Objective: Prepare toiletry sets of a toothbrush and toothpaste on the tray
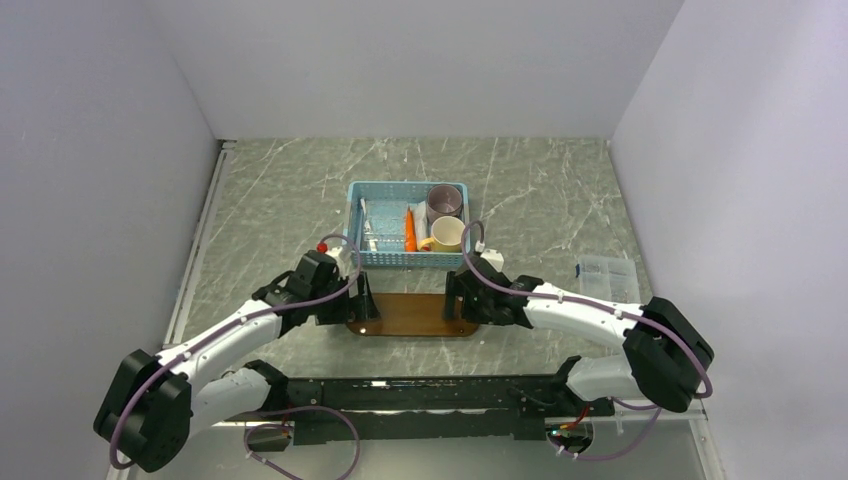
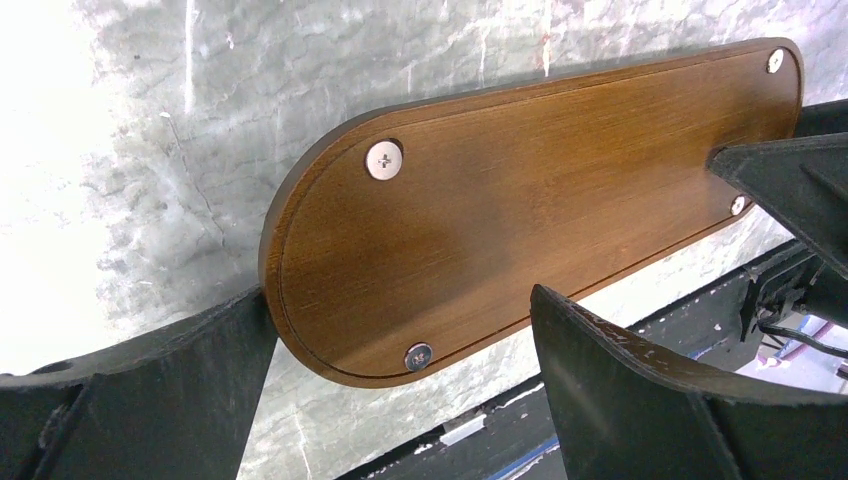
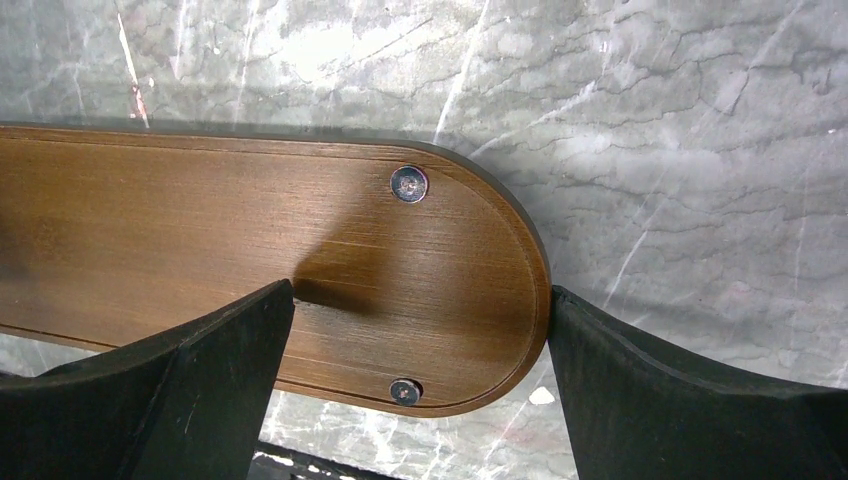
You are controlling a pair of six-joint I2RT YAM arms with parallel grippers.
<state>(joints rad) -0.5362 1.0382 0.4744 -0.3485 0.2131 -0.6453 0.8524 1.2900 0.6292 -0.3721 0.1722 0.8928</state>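
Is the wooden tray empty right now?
Empty: both wrist views show bare wood on the tray, and the orange toothpaste lies in the blue basket.

Top cam sits high behind the arms, looking down over the whole bench (image 1: 290,190). Wrist cams stare down super close past their own fingers (image 2: 620,380), one at each end of the tray (image 2: 520,200), which all three views share.

Plain pale walls (image 1: 400,60) enclose a grey (apparently marble) tabletop (image 1: 540,190).
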